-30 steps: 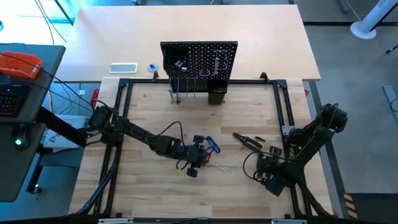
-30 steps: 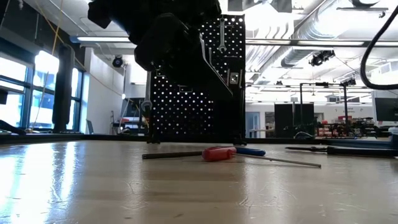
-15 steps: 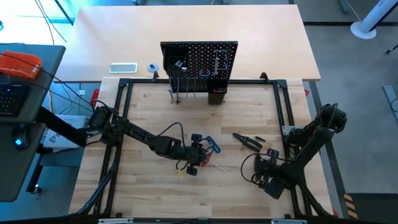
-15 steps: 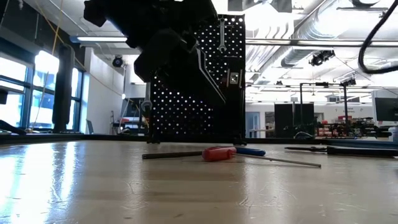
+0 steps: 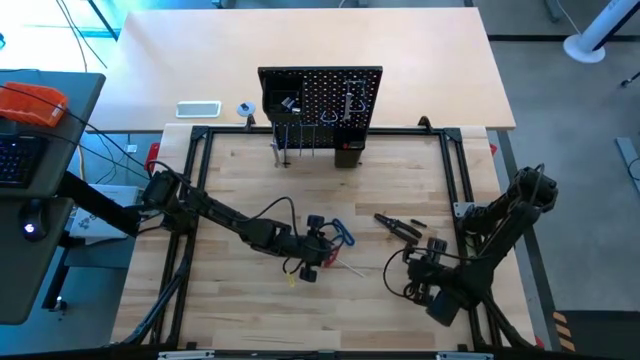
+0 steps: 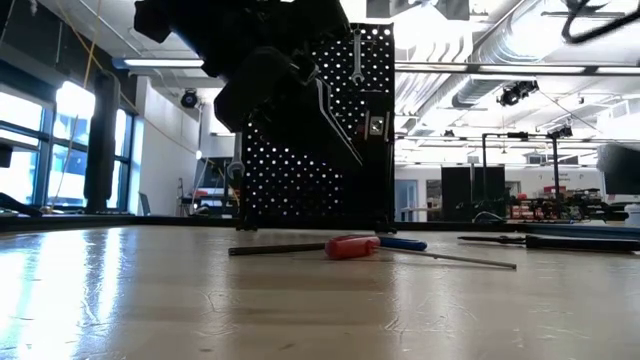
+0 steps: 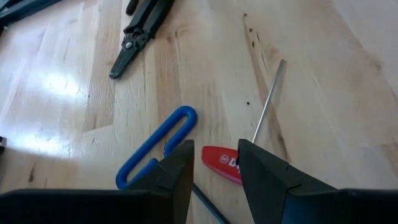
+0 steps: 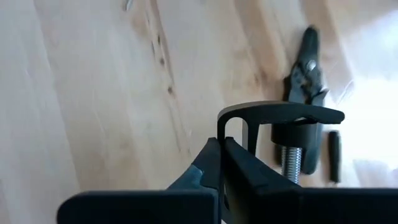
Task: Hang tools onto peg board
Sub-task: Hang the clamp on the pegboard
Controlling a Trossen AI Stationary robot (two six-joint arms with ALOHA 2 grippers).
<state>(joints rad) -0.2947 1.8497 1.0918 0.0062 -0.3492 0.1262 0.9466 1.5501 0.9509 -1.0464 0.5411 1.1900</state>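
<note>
My left gripper [image 7: 211, 162] is open and hovers above the red-handled screwdriver [image 7: 221, 158], one finger on either side of the handle without touching it. The screwdriver [image 6: 350, 246] lies flat on the table, with the blue-handled T hex key [image 7: 155, 146] beside it. The black pliers [image 5: 398, 227] lie farther right. My right gripper [image 5: 430, 262] is at the table's right near side, shut on the black C-clamp [image 8: 283, 124]. The peg board [image 5: 320, 100] stands upright at the far edge, and a silver wrench [image 6: 357, 55] hangs on it. My right gripper pinches the C-clamp's frame at its straight back [image 8: 233, 134] between the two shut fingers. The frame's top arm [image 8: 280, 113] and the screw [image 8: 289, 163] stick out beyond the fingertips. Whether the clamp is clear of the table, I cannot tell.
A small black piece [image 8: 334, 155] lies by the pliers [image 8: 308, 74]. The black frame rails [image 5: 200, 200] border the wooden work area. A bare stretch of board [image 5: 250, 310] lies along the near side. My left arm's bulk [image 6: 280, 90] hides part of the peg board [image 6: 375, 150] in the low view.
My right arm has shifted a little toward the table's left, and its cable loop has risen toward the top of the low view. The tools on the table have stayed where they were.
</note>
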